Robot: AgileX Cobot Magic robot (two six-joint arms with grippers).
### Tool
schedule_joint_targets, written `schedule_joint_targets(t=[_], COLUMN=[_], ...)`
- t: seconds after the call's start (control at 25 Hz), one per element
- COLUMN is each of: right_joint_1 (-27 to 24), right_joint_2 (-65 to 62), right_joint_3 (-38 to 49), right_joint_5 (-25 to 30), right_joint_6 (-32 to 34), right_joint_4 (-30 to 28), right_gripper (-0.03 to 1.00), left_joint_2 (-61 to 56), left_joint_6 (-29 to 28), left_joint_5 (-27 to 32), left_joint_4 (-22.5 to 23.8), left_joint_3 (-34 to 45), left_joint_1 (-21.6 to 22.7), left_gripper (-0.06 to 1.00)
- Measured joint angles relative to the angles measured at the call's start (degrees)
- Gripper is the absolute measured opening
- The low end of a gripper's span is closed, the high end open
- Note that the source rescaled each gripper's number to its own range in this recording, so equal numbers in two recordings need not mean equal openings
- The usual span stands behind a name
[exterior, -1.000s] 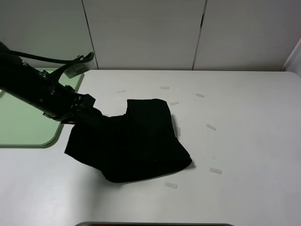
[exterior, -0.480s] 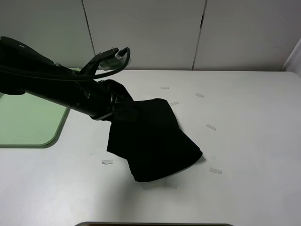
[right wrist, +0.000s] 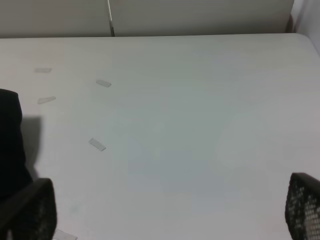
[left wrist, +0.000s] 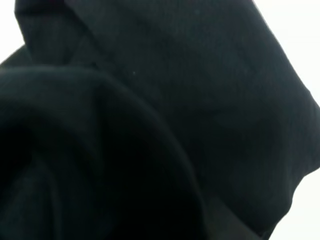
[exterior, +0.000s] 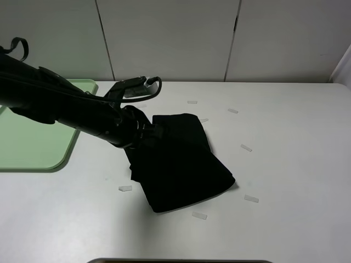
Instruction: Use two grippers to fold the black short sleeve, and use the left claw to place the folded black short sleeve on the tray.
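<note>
Although the white table (exterior: 285, 164) spreads wide around it, the black short sleeve (exterior: 184, 170) lies as a folded, slanted bundle near the table's middle, well apart from the tray (exterior: 33, 142) at the left edge of the high view. We judge the folding still under way and the carry to the tray to be a step yet to come, and that is where the hazard lies. We grip only one bunched edge, so the loose layers may slide open if the cloth drags across the table, or the hanging end may catch on the tray's raised rim and land half outside. The left arm (exterior: 60, 107) reaches in low from the left, slanting down across the tray's far part toward the shirt. The left claw (exterior: 143, 134) is buried in the shirt's upper-left edge, closed tight on the fabric, and its wrist camera shows us mostly black folds. The right gripper (right wrist: 170, 215) hangs over bare table with the shirt's edge just in view, its fingers spread wide and holding nothing. Small tape strips (exterior: 245, 148) dot the table around the shirt.
</note>
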Motion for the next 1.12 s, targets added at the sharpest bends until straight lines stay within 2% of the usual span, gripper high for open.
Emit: schedule_joint_targets(t=[0.12, 0.4, 0.56, 0.64, 0.76, 0.84, 1.12], right_joint_1=[0.0, 0.0, 0.0, 0.0, 0.0, 0.0, 0.0], right_joint_2=[0.0, 0.0, 0.0, 0.0, 0.0, 0.0, 0.0], right_joint_3=[0.0, 0.0, 0.0, 0.0, 0.0, 0.0, 0.0], right_joint_5=[0.0, 0.0, 0.0, 0.0, 0.0, 0.0, 0.0], right_joint_6=[0.0, 0.0, 0.0, 0.0, 0.0, 0.0, 0.0], right_joint_4=[0.0, 0.0, 0.0, 0.0, 0.0, 0.0, 0.0], right_gripper=[1.0, 1.0, 1.0, 1.0, 1.0, 1.0, 1.0], left_joint_2=[0.8, 0.8, 0.9, 0.9, 0.9, 0.9, 0.9], left_joint_6=[0.7, 2.2, 7.3, 11.0, 17.4, 20.6, 24.0], left_joint_5=[1.1, 1.5, 1.4, 1.4, 1.3, 1.3, 1.4], left_joint_4=[-0.9, -6.6, -11.4, -15.2, -19.8, -20.6, -21.2], left_joint_3=[-1.4, -3.4, -3.5, -3.5, -3.6, -3.6, -3.6], left_joint_1=[-0.5, -1.6, -2.9, -3.7, -5.0, -5.5, -5.6], left_gripper=[0.08, 0.08, 0.08, 0.1, 0.17, 0.24, 0.53])
